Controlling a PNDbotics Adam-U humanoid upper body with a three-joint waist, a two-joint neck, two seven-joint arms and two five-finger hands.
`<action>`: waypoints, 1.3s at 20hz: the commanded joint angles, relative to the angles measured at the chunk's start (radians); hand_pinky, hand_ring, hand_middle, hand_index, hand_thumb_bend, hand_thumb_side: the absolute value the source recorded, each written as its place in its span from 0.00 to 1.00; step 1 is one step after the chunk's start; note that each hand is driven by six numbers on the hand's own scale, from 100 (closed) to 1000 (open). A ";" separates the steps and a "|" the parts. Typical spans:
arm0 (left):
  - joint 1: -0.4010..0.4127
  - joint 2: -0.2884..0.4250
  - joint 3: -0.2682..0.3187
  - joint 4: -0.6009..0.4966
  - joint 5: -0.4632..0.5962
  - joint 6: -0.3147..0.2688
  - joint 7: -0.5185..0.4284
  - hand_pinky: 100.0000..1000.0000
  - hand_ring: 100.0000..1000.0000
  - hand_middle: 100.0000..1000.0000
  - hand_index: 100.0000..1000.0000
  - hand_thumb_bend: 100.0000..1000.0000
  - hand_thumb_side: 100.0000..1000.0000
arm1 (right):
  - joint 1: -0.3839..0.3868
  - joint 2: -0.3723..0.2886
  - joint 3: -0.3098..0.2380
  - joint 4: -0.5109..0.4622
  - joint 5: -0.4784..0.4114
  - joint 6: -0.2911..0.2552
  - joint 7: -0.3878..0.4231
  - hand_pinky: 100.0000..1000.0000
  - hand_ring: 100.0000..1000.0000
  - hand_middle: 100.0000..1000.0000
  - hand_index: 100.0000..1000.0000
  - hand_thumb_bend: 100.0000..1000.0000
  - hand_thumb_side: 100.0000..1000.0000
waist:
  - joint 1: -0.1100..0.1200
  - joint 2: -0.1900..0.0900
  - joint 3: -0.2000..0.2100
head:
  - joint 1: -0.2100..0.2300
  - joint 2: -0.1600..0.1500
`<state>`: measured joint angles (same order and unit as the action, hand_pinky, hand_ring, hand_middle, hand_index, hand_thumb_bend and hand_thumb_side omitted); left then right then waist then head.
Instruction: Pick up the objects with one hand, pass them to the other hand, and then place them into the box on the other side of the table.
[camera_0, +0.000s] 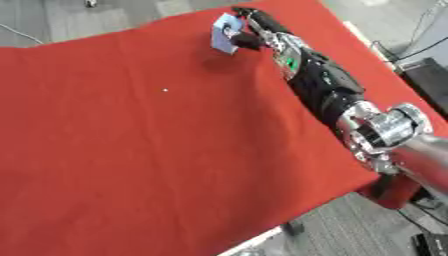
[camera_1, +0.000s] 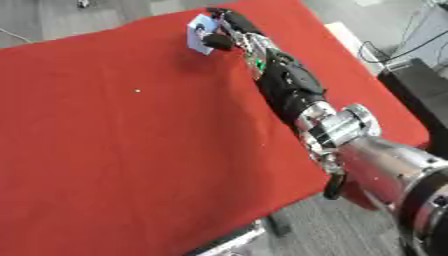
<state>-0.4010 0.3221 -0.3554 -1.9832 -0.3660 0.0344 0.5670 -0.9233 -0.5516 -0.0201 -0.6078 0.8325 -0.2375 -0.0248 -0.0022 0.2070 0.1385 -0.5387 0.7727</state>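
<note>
The right eye view shows more of the silver upper arm. At the red counter's (camera_0: 131, 165) far edge, the right robot hand (camera_0: 255, 31) pinches a small blue-white packet (camera_0: 226, 33), held tilted above the surface.

Both head-mounted eyes look steeply down from close above onto the red-covered tabletop (camera_0: 157, 150), sharing nearly the whole scene, with the right arm (camera_1: 297, 95) reaching toward twelve o'clock and floor at five o'clock.

right arm: enters from 4 o'clock, stretched toward 12 o'clock | right hand (camera_0: 254, 31): at far end, fingers and thumb curled, pinching a small pale blue object (camera_0: 226, 33)
</note>
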 joint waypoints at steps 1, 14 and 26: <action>-0.015 -0.002 -0.001 -0.017 -0.009 0.004 -0.006 0.70 0.53 0.51 0.63 0.74 0.52 | -0.019 -0.009 0.008 -0.019 0.055 -0.028 0.032 0.91 0.93 0.86 0.99 0.00 0.90 | -0.010 0.002 -0.001 | -0.009 -0.003; 0.013 -0.005 -0.003 -0.017 -0.026 0.033 0.004 0.69 0.51 0.49 0.60 0.72 0.52 | 0.012 0.021 -0.019 -0.148 0.050 -0.029 -0.158 0.75 0.65 0.22 0.69 0.00 0.26 | -0.012 -0.007 -0.019 | 0.007 -0.003; 0.082 0.060 -0.066 0.168 -0.119 0.291 0.144 0.71 0.59 0.56 0.65 0.68 0.44 | 0.224 0.358 0.096 -1.040 -0.815 0.289 -0.087 0.72 0.63 0.24 0.70 0.00 0.63 | -0.045 -0.060 -0.171 | 0.486 -0.003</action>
<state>-0.3028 0.3524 -0.4095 -1.8269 -0.4741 0.3119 0.7049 -0.6876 -0.2295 0.0538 -1.5423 0.0859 0.0198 -0.1357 -0.0341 0.1870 -0.0371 -0.0973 0.7724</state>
